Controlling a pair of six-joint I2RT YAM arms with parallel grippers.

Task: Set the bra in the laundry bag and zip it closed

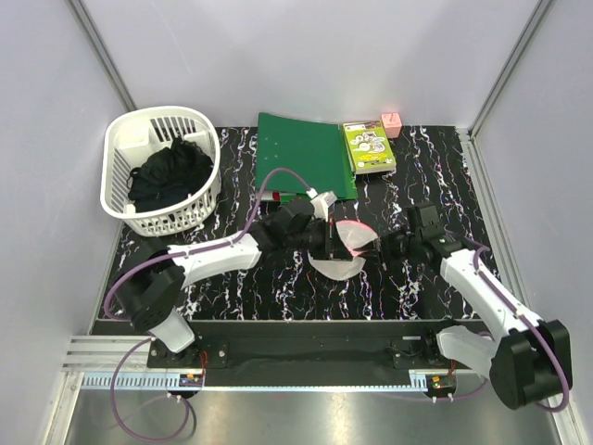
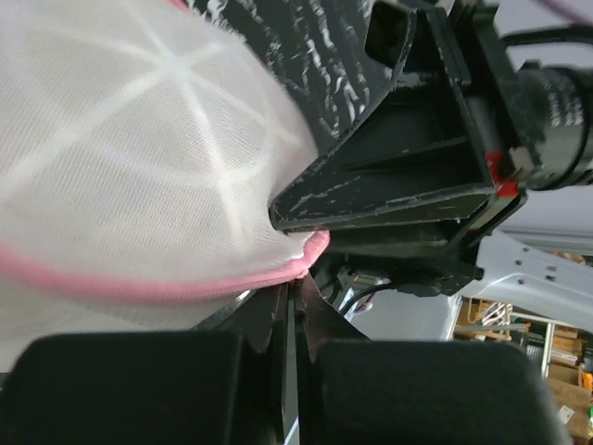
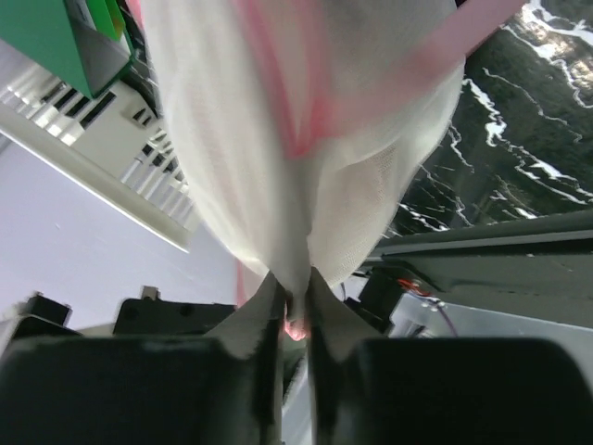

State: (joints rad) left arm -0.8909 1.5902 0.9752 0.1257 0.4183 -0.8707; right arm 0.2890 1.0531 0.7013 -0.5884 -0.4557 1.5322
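The laundry bag (image 1: 344, 260), white mesh with pink zipper trim, hangs between my two grippers over the middle of the table. My left gripper (image 1: 331, 241) holds it close beside my right gripper; in the left wrist view the jaws (image 2: 296, 283) are shut on the pink trim of the laundry bag (image 2: 139, 167). My right gripper (image 1: 382, 246) is at the bag's right side. In the right wrist view the gripper (image 3: 296, 297) is shut on a fold of the bag's mesh (image 3: 306, 139), with a bit of pink between the fingers. The bra is hidden from every view.
A white slotted basket (image 1: 200, 211) with black clothing (image 1: 170, 171) stands at the back left. A green folder (image 1: 306, 153), a green box (image 1: 369, 146) and a small pink object (image 1: 391, 123) lie at the back. Grey walls enclose the table.
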